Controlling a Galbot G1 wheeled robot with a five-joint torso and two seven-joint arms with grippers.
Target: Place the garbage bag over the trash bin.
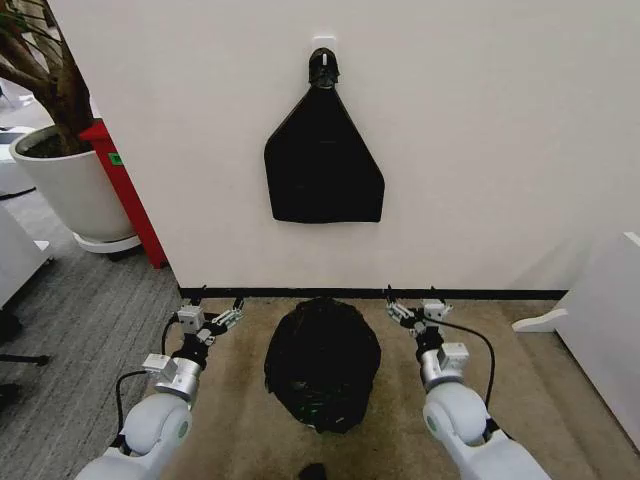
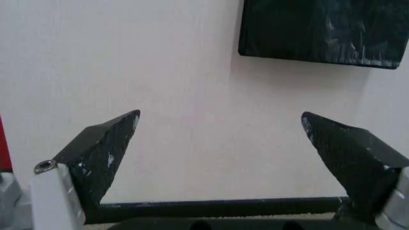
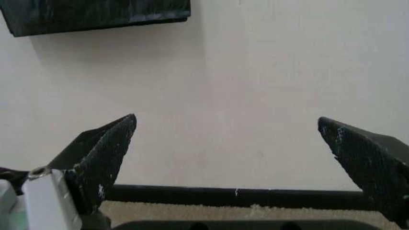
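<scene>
On the far left stands a big white plant pot (image 1: 70, 190) with a tree trunk and dark soil in it, and a red panel (image 1: 128, 195) leans against the wall (image 1: 480, 150) just beside it.

Next comes the left gripper (image 1: 212, 312), held well above the tan carpet (image 1: 230, 420) near the black baseboard (image 1: 480, 294). Its two dark fingers (image 2: 105, 153) are spread wide apart with nothing between them (just bare wall shows in the gap, seen from the left wrist).

In the middle, between the two grippers and a little nearer the robot, sits the garbage bag (image 1: 322, 362). It is shiny, black and crinkly, and it covers the trash bin so fully that the bin itself cannot be made out. The bag touches neither gripper. Whether anything lies inside cannot be told.

Up on the wall above it hangs a flat black triangular sheet (image 1: 323, 165) from a small hook (image 1: 323, 62).

On the right is the right gripper (image 1: 418, 310), at about the same height as the left one. Its fingers (image 3: 102, 155) are also wide open and hold nothing.

At the far right a white board (image 1: 600, 320) stands on the carpet.
</scene>
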